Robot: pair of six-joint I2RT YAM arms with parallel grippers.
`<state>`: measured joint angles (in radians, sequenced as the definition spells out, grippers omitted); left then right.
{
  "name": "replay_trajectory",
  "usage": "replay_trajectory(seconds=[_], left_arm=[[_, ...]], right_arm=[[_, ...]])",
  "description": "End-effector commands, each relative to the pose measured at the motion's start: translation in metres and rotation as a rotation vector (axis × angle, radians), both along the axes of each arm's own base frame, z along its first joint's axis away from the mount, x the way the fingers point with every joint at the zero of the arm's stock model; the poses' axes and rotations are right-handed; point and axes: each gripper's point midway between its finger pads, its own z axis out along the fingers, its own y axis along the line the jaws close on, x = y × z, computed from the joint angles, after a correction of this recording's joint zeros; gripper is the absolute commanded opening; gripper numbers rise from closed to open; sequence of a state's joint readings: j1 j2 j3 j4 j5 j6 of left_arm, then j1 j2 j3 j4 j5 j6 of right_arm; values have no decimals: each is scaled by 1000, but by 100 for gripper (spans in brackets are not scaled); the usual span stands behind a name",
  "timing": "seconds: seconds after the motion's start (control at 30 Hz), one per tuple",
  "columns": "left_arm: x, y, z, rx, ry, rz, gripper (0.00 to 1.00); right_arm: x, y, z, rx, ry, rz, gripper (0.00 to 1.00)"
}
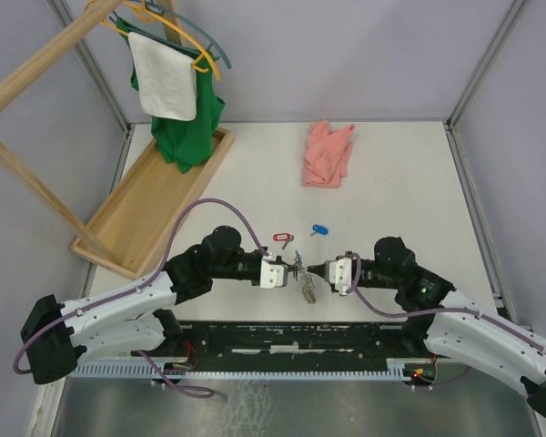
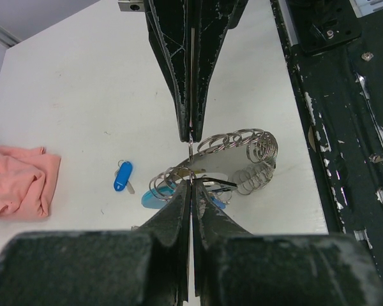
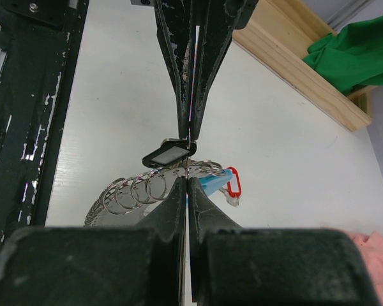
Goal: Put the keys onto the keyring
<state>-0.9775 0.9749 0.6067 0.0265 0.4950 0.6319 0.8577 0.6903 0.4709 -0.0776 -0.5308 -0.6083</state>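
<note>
Both jaws are shut tight, tip to tip just above the tabletop point(image 1: 391, 200) near its front edge. The left jaws pinch a black-tagged key point(image 3: 168, 154). The right jaws pinch the keyring point(image 2: 242, 150), whose coils and light-blue tag point(image 3: 210, 183) hang just below. A red-tagged key point(image 1: 282, 238) and a blue-tagged key point(image 2: 122, 176) lie beyond. Any writing on the tags is too small to read.

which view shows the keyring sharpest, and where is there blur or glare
top external: soft even light, faint shadows, keyring too small to resolve; left wrist: its coils crisp, left gripper blurred near the lens; right wrist: coils sharp, right gripper base a dark blur, no strong glare
</note>
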Motion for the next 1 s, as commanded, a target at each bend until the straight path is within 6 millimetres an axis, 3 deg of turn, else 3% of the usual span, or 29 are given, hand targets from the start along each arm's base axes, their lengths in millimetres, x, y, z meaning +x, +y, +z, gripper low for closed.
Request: replay_trajectory(seconds=[0.0, 0.53, 0.97], left_arm=[[2, -6, 25, -46, -74, -23, 3], [1, -9, 36, -47, -94, -48, 3], [3, -12, 34, -24, -88, -57, 3]], right_arm=[[-2, 9, 22, 149, -8, 7, 1], [2, 4, 33, 298, 13, -35, 1], [2, 1, 34, 317, 17, -38, 1]])
